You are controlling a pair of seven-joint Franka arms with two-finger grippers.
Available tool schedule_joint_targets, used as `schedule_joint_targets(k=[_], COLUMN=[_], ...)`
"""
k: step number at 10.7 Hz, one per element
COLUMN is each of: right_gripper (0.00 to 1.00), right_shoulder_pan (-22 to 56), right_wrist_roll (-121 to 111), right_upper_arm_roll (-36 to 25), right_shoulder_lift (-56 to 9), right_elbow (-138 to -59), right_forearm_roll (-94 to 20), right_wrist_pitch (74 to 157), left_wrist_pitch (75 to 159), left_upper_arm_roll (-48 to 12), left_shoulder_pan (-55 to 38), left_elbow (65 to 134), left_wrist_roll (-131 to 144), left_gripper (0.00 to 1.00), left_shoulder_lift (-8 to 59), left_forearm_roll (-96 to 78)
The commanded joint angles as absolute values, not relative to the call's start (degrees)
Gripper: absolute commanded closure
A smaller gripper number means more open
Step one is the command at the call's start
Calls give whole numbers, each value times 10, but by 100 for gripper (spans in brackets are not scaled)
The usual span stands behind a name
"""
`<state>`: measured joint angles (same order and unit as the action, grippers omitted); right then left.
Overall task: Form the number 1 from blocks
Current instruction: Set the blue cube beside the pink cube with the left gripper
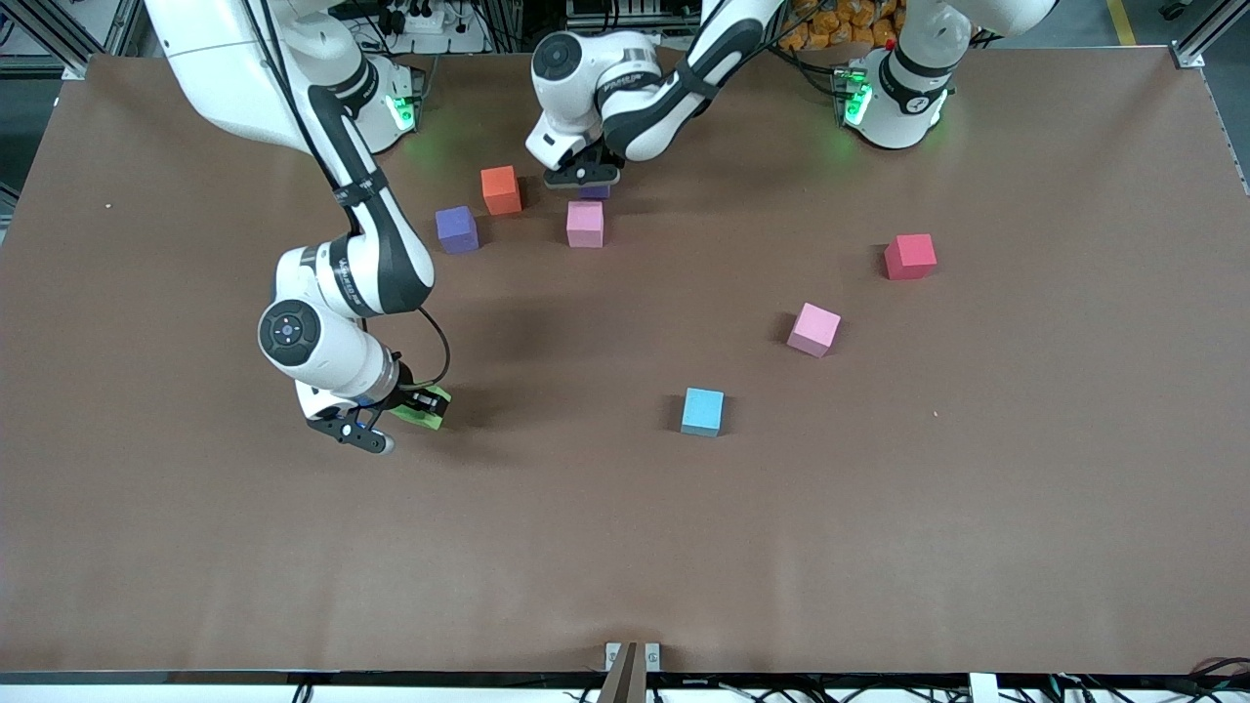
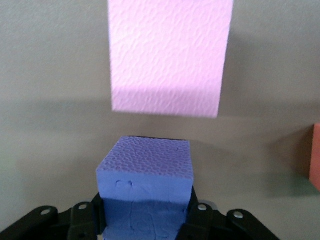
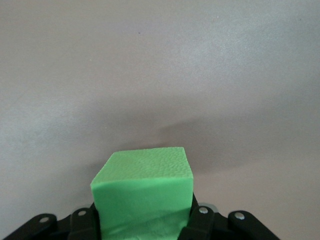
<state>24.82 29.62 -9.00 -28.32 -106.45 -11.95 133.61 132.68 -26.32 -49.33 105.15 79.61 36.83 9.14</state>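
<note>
Risk is sitting with one grip: the left gripper (image 1: pixel 586 179), at upper centre, is pinching a purple block (image 2: pixel 145 185) just beside a pink block (image 1: pixel 585 224) and may be nudging it on release. The right gripper (image 1: pixel 415 403), at lower left, is pinching the green block (image 3: pixel 142 192) tilted, so it may be slipping.

One high camera, two close ones

The front camera looks down on the whole table (image 1: pixel 625 547); each wrist camera looks closely past its own fingers.

The left hand (image 1: pixel 582 178) hides most of the purple block (image 1: pixel 594 191) it holds.
</note>
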Motion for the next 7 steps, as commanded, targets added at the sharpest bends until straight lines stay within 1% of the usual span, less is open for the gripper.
schedule_joint_targets(k=[1,7], right_gripper=[41,41], right_shoulder_pan=[259,281], right_wrist_roll=[292,287], right_upper_arm_roll=[-94,-94], right_shoulder_lift=[-244,-210], right_elbow=[-1088,-1120], right_forearm_roll=[-112,-112], right_wrist_pitch=[1333,1339], left_wrist_pitch=[1324,1323], left_upper_arm_roll=[-245,-237], left_shoulder_pan=[-497,-497], left_elbow=[1008,1000], left_wrist_roll=[810,802], left_gripper=[100,100], left_shoulder_lift=[394,400], left_forearm_roll=[116,117])
